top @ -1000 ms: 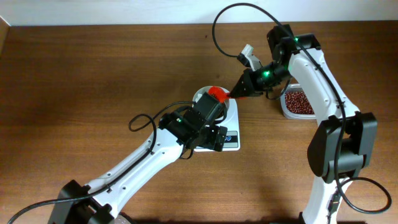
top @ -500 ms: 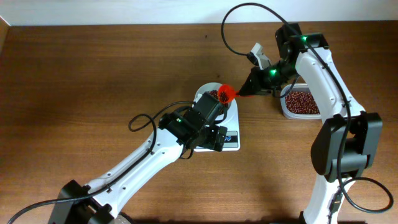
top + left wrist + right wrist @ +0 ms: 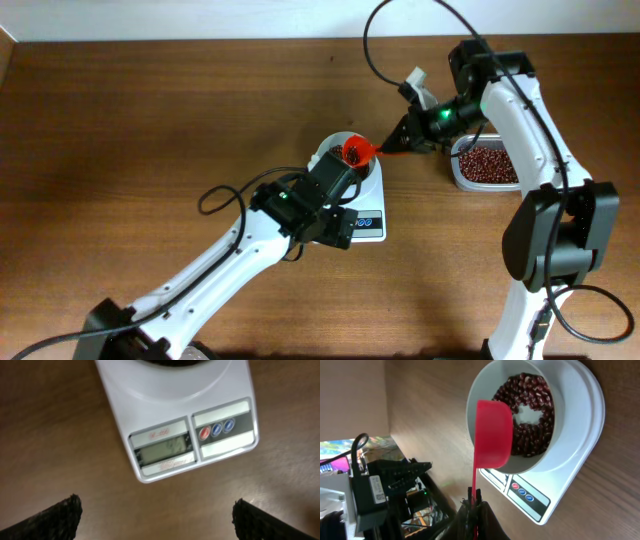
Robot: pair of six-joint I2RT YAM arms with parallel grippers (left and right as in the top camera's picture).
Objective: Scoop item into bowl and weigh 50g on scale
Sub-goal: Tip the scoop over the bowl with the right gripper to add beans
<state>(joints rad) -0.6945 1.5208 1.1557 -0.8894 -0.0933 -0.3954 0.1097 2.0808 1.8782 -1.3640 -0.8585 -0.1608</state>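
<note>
While my right gripper (image 3: pixel 475 502) is clamped on the handle of the red scoop (image 3: pixel 492 435), its cup hangs over the right rim of the bowl (image 3: pixel 558 410). That bowl sits on the far end of the scale (image 3: pixel 582 435), with beans (image 3: pixel 532 397) inside. My left gripper (image 3: pixel 155 520) hovers above the scale's near end, fingers (image 3: pixel 55 520) spread wide, empty. More beans fill the tub (image 3: pixel 456 170) at right.

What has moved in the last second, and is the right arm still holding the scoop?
The right gripper, still shut on the red scoop, moved it only slightly, keeping it over the rim of the bowl on the side of the tub. The left gripper stayed open over the display end of the scale, shifting only slightly. Bowl, scale and tub have not moved.
</note>
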